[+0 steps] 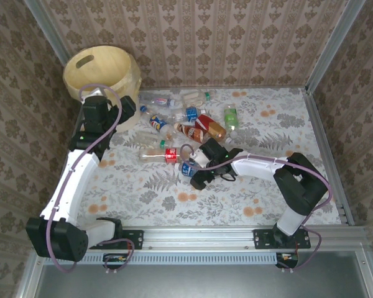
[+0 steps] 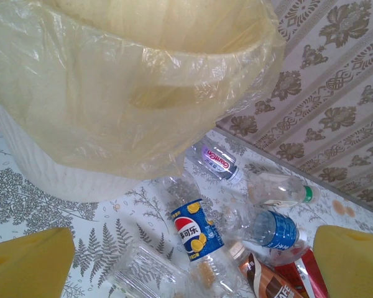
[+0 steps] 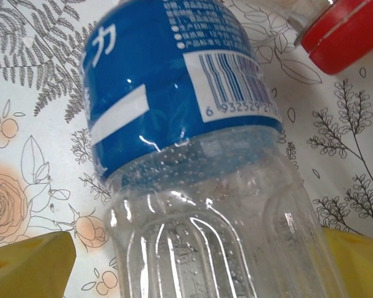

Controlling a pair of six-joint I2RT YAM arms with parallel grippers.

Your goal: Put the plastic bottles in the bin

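On the counter [image 1: 261, 186], the right arm's jaws stand spread either side of a blue-labelled bottle [image 3: 186, 161]. Beyond it, other plastic bottles [image 1: 210, 126] lie scattered. The left arm's jaws hang spread and empty beside the far-left bin [image 1: 125, 77].

Staged robot test booth, damask-wallpapered wall panels [image 1: 236, 37], aluminium frame rails [image 1: 199, 236], floral-print tabletop [image 1: 261, 198]

The blue-label bottle [image 3: 174, 81] carries a white barcode panel [image 3: 236, 81]; the digits below it begin 6 932529. A white character 力 stands at the label's left. The cola bottle [image 2: 196, 230] reads 可乐 under a red-white-blue globe logo. The clear bottle [image 2: 216, 161] appears to read Ganten.
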